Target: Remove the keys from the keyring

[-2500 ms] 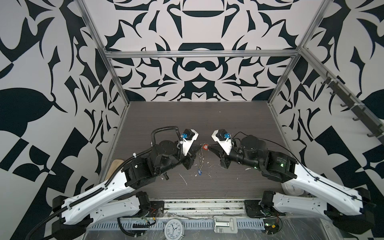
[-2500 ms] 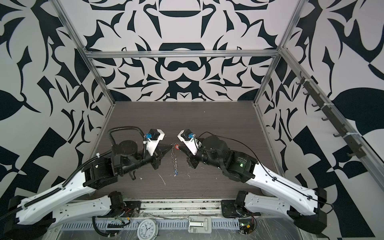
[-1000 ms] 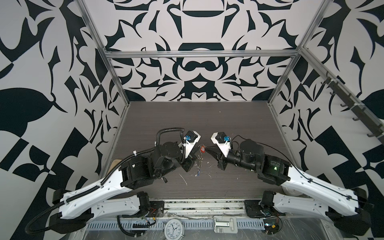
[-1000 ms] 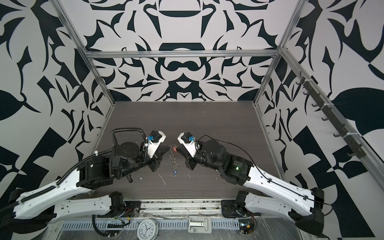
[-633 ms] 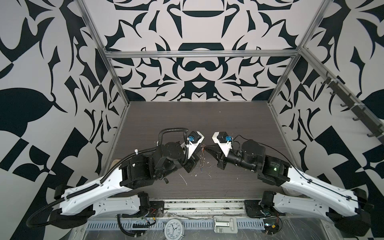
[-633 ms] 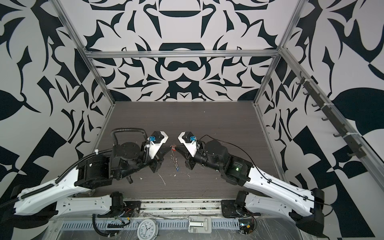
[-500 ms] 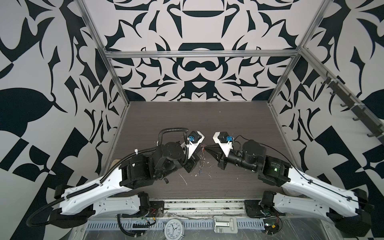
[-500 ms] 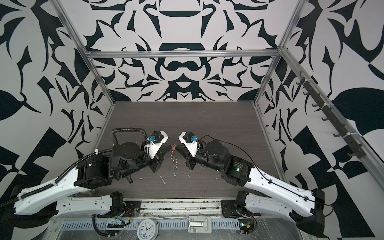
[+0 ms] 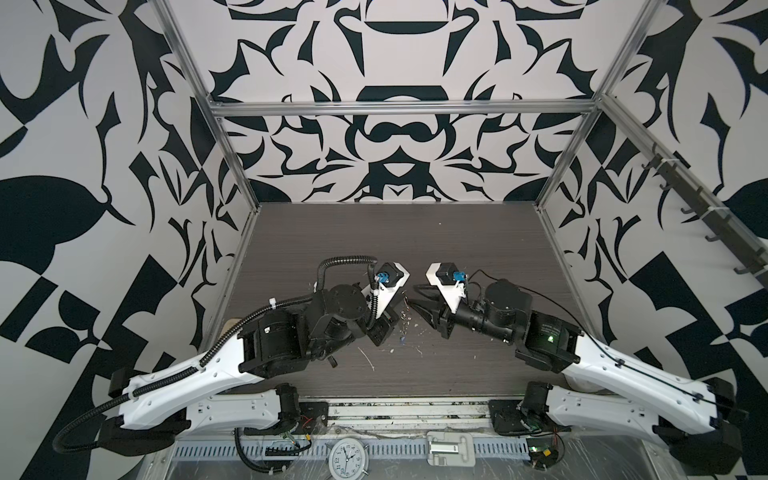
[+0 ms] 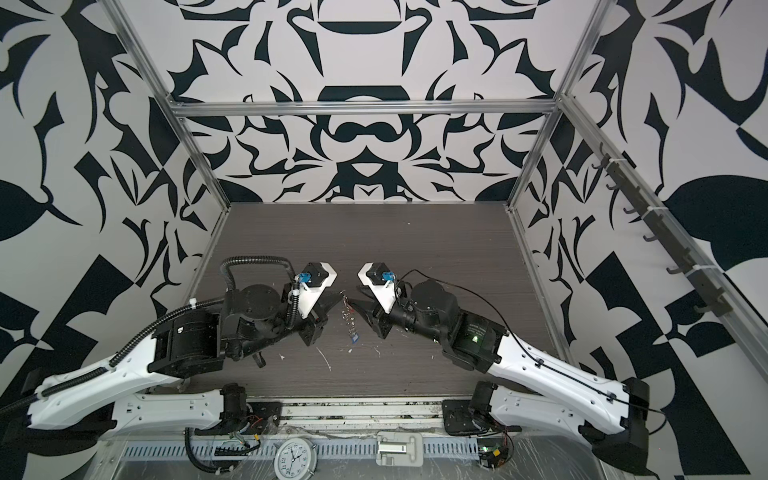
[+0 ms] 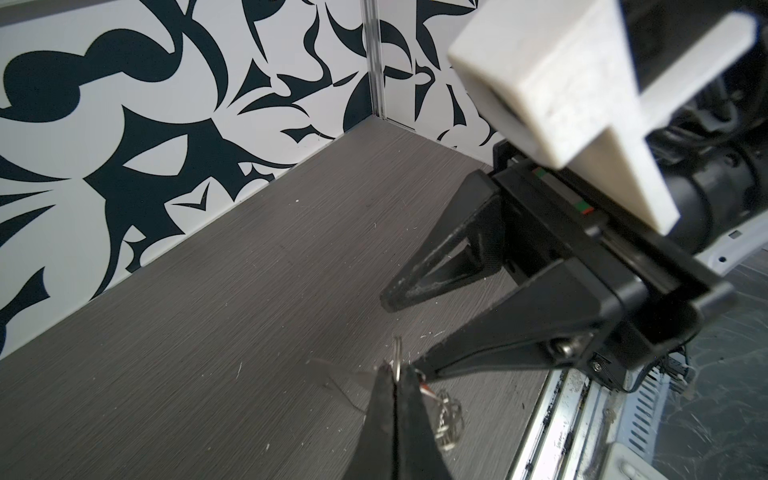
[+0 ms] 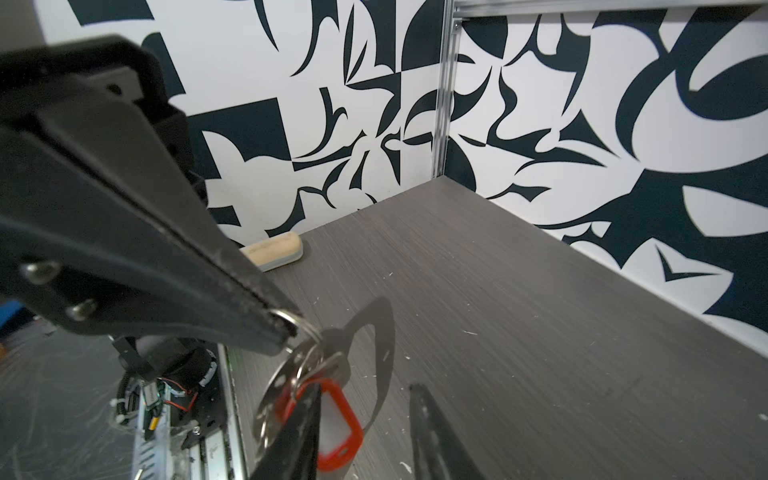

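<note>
The keyring (image 12: 272, 392) is seen hanging in mid-air over the front middle of the table (image 12: 498, 291), and the keys (image 12: 328, 365) are bunched against it, none of them judged to be off yet. A red tag (image 12: 338, 430) is dangled high on the bunch, and a blue tag (image 10: 354, 338) is made out at the very bottom in a top view.

The whole load is carried by one small ring at the top of the keyring, which is pinched in the closed tips of the left gripper (image 12: 291, 330). The right gripper (image 12: 363, 386) is held with its jaws apart and nothing clamped. The red tag is flanked by its two fingers and lies close against one of them.

Trouble is likely if those jaws are closed now: the plate could be caught together with the tag. If a sideways pull is then made, the thin ring could be twisted out of that narrow pinch and the bunch dropped onto the table. A clash of the two sets of fingertips is also to be feared, so closely are they set.
</note>
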Controlling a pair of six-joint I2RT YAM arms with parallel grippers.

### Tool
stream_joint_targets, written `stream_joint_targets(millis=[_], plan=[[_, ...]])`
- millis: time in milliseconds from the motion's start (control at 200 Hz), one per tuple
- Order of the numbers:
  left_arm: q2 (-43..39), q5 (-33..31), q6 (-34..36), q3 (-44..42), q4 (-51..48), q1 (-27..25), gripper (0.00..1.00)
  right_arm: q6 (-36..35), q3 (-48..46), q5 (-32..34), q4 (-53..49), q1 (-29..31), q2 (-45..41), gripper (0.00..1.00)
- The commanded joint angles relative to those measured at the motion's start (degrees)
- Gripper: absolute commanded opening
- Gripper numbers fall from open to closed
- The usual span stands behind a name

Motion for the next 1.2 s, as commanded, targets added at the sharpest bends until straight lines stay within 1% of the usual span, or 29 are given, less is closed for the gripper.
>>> stream_joint_targets(millis=[0, 140, 310, 445, 685, 840, 945, 1195], plan=[[-0.86, -0.80, -0.17, 1.68, 0.08, -0.21, 0.00, 0.37, -0.43, -2.32, 4.36, -0.14, -0.82, 0.44], [-1.17, -1.41, -0.17, 1.34, 0.13, -0.18, 0.00, 0.93, -1.07, -3.26, 4.32, 0.16, -1.74, 0.48], [-1.30, -1.64, -0.04, 1.24, 0.19, -0.21, 0.00, 1.94, -1.76, -3.19, 3.99, 0.43, -2.94, 0.48], [-1.30, -1.38, -0.09, 1.23, 0.18, -0.18, 0.00, 2.55, -2.14, -4.40, 3.90, 0.61, -3.82, 0.49], [-1.21, -0.19, -0.06, 1.24, 0.92, -0.23, 0.00, 1.95, -1.83, -3.06, 3.35, 0.75, -2.36, 0.51], [-1.12, -0.05, -0.17, 1.25, 0.98, -0.19, 0.00, 1.86, -1.58, -3.87, 3.59, 0.79, -1.04, 0.51], [-1.34, -0.58, -0.09, 1.09, 0.54, -0.21, 0.00, 1.47, -1.89, -4.16, 4.15, 0.83, -2.70, 0.51], [-2.70, 0.52, 0.35, -0.58, 0.82, -0.15, 0.00, 0.90, -1.50, -3.02, 0.34, 0.87, -7.58, 0.52]])
